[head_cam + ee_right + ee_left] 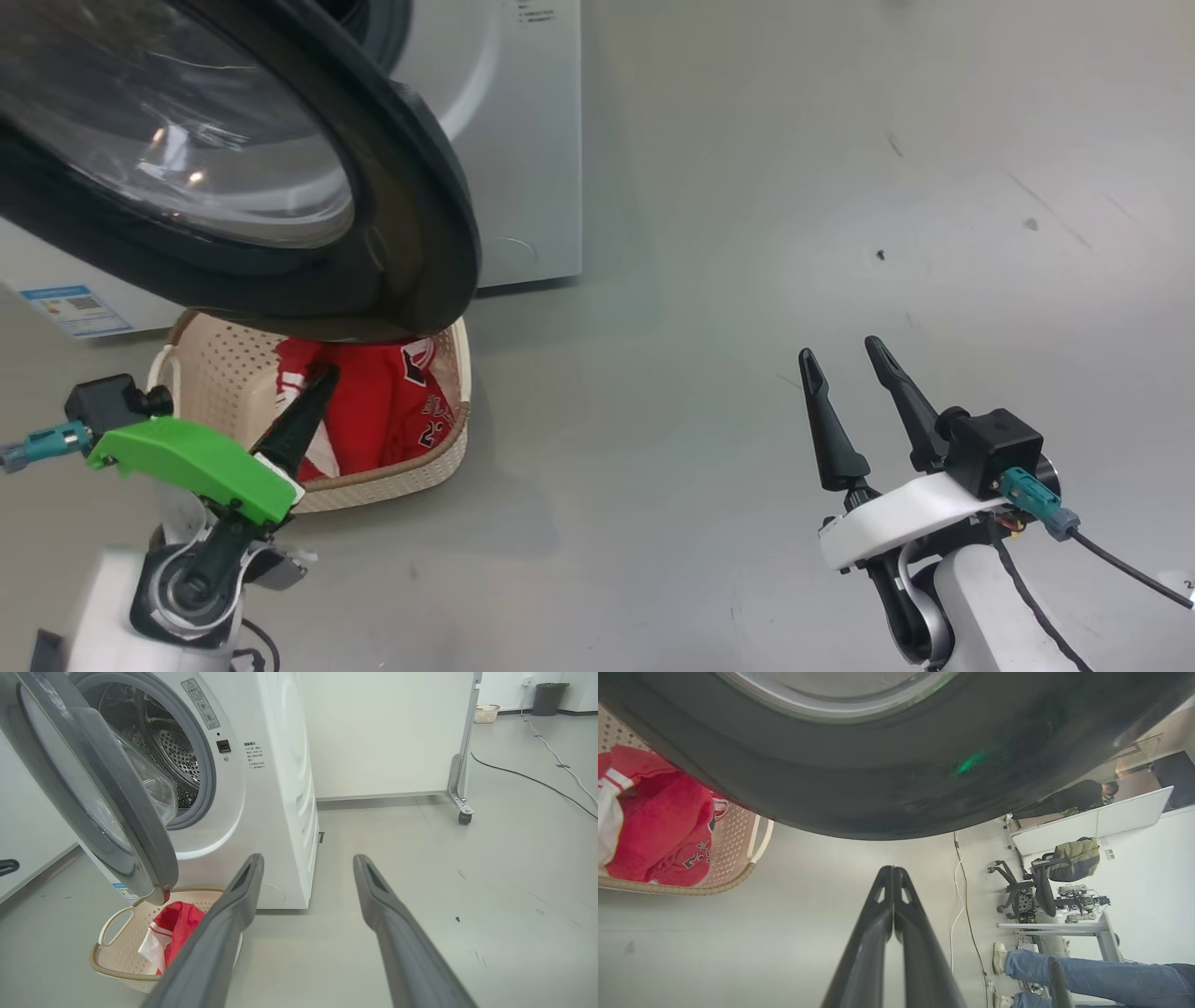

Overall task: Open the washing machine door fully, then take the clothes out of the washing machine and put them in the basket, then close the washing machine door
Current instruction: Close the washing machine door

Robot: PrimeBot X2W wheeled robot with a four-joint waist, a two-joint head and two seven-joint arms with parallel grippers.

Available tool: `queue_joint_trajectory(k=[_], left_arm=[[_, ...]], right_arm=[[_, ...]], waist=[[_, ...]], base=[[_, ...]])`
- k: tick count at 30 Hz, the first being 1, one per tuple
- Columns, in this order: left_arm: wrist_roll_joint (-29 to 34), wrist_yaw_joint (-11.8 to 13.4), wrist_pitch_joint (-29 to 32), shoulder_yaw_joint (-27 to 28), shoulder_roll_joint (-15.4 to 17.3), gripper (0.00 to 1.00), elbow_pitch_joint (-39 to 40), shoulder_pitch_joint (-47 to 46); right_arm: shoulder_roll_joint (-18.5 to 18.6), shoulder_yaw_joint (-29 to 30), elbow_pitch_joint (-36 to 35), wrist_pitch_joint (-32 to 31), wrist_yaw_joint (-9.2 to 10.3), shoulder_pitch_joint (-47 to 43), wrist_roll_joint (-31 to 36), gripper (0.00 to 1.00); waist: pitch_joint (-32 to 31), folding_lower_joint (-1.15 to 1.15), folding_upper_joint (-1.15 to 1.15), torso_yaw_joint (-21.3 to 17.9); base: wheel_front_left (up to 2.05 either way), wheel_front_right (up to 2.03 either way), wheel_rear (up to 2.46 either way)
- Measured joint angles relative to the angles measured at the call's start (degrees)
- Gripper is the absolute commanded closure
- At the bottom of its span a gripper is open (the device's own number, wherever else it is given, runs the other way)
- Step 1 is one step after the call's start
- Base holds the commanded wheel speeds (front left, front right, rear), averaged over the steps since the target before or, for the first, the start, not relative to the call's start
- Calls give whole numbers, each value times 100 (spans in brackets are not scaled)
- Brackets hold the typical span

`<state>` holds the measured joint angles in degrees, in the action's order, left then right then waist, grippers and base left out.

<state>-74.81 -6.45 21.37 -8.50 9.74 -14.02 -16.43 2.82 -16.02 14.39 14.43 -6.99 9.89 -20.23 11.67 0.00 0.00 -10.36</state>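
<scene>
The washing machine door (420, 205) stands swung out from the washing machine (523, 140), its glossy black rim hanging over the basket (224, 373) on the floor in front. From the right wrist view the door (140, 826) stands away from the round grey-rimmed mouth, and the steel drum (173, 751) shows behind it. The clothes (383, 411) lie in the basket: a red jersey with dark lettering, and a piece with white striped trim towards the left side.

The left gripper (322, 383) reaches up and forward over the basket's near rim. Its two fingers (878, 914) are pressed tight together with nothing between them, the tips pointing at the underside of the door's black rim (878, 788), close to it but apart. From that wrist view the basket (738, 835) and the red clothes (658, 821) lie off to one side.

The right gripper (840, 355) is held low over bare grey floor, well apart from the machine. Its fingers (387, 914) are spread wide and hold nothing, and they point towards the machine's front corner (280, 788) and the basket (117, 956) with its red cloth (180, 924).

Further back, a standing person's jeans-clad legs (1087, 970), an office chair (1036, 886) and a white partition show.
</scene>
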Motion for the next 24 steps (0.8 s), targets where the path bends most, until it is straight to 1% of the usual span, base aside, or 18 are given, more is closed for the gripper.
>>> queue_joint_trajectory(k=[6,13,20,24], left_arm=[[698,-42,-654,-69,79,100,125,198],[1741,-43,-1589,-108,375,100,255,528],[2817,-47,-2497,-282,624,100,426,845],[3081,-47,-2949,-293,590,100,439,1019]], right_arm=[[3,21,47,0,0,-125,32,0],[2,15,89,0,0,-296,64,0],[0,-79,90,0,0,-363,123,0],[1,-79,84,0,0,-363,123,0]], waist=[[-209,0,0,431],[-528,0,0,830],[-780,0,0,1075],[-833,0,0,1122]], base=[[0,0,0],[0,0,0],[0,0,0],[0,0,0]])
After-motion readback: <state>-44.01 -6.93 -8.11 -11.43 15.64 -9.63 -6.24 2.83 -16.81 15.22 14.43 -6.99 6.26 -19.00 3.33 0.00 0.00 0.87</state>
